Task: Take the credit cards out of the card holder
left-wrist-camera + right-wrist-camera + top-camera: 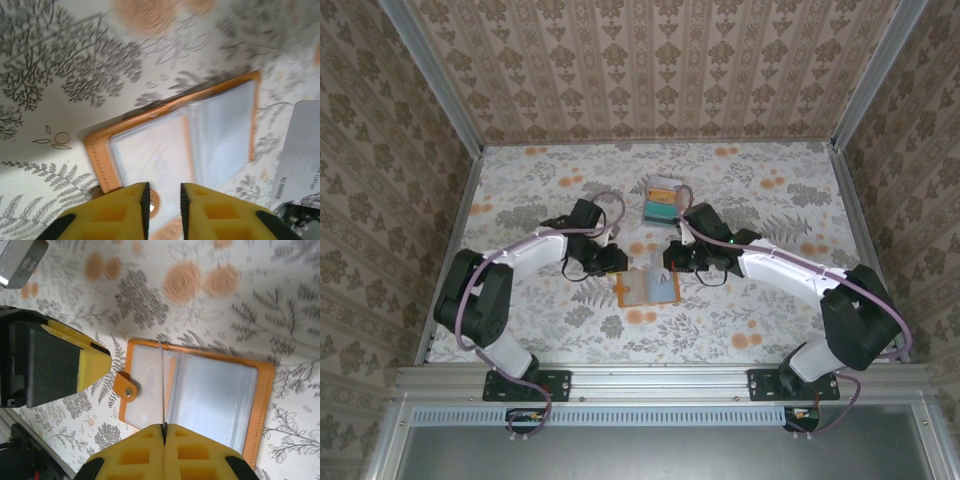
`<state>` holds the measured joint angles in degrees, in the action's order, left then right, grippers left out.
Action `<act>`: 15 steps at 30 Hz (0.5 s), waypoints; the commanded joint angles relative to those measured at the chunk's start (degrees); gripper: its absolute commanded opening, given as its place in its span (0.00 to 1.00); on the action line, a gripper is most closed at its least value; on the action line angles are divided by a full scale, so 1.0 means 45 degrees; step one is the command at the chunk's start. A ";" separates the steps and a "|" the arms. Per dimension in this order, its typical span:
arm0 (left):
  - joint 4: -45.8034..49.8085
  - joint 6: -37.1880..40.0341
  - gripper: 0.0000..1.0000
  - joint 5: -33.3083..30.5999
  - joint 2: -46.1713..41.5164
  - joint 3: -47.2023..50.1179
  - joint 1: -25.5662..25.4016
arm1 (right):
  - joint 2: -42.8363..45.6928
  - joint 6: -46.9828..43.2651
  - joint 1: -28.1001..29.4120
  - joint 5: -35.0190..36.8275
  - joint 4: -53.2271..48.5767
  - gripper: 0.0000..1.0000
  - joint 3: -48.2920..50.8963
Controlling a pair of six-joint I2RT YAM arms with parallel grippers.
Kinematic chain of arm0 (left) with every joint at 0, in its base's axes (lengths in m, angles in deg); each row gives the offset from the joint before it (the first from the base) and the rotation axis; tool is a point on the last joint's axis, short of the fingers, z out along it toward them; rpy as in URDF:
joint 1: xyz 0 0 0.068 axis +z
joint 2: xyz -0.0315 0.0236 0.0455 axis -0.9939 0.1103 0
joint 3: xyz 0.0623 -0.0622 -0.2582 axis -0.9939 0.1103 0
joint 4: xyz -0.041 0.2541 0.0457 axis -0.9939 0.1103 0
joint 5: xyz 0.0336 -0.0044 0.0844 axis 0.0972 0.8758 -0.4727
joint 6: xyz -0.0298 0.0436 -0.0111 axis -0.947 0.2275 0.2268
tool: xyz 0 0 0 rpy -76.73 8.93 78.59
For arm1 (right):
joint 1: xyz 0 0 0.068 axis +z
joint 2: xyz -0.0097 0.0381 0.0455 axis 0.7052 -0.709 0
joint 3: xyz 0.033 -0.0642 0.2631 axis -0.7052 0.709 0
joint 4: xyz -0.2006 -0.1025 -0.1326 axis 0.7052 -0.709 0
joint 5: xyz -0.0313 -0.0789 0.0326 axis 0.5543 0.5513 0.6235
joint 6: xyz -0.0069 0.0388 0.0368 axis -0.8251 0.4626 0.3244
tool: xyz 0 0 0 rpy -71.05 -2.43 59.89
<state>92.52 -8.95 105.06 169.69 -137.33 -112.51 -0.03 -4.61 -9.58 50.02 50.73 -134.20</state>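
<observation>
Orange card holder [648, 287]: one; cards [663, 200]: several

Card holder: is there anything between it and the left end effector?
Nothing visible is. The left end effector hangs open just above the card holder; the right end effector grips it from the other side.

The surface [770, 320] wore a pale print of grey ferns and orange blossoms. Near its middle the card holder [648, 287] lay open and flat, with its pale blue-grey inner panels facing up inside an orange border. Its snap tab [126, 386] rested on the print beside one edge. Farther back, well apart from it, a small pile of credit cards [662, 200] lay loosely stacked, with whitish, teal and orange showing.
</observation>
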 commanded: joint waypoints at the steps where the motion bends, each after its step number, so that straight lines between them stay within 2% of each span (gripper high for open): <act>1: 0.0850 0.0154 0.54 -0.0164 -0.1084 -0.0700 0.0076 | 0.0344 -0.2295 -0.0055 0.1257 -0.2428 0.00 -0.1423; 4: 0.1091 0.0075 0.71 -0.0451 -0.1824 -0.0844 0.0198 | 0.0045 -0.4064 -0.0063 0.2184 -0.3519 0.00 -0.2804; 7: 0.1303 -0.0002 0.82 -0.0806 -0.2583 -0.0842 0.0380 | -0.0539 -0.6197 -0.0083 0.3111 -0.4015 0.00 -0.4181; 11: 0.1557 -0.0090 0.92 -0.1555 -0.3679 -0.0633 0.0510 | -0.1521 -0.9408 -0.0073 0.4130 -0.4282 0.00 -0.5828; 15: 0.1882 -0.0144 0.95 -0.1989 -0.4598 -0.0274 0.1098 | -0.2474 -1.1846 -0.0063 0.5136 -0.4110 0.00 -0.7045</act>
<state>97.92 -9.24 99.03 151.58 -139.78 -109.18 -8.51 -44.10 -9.69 67.22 34.71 -162.48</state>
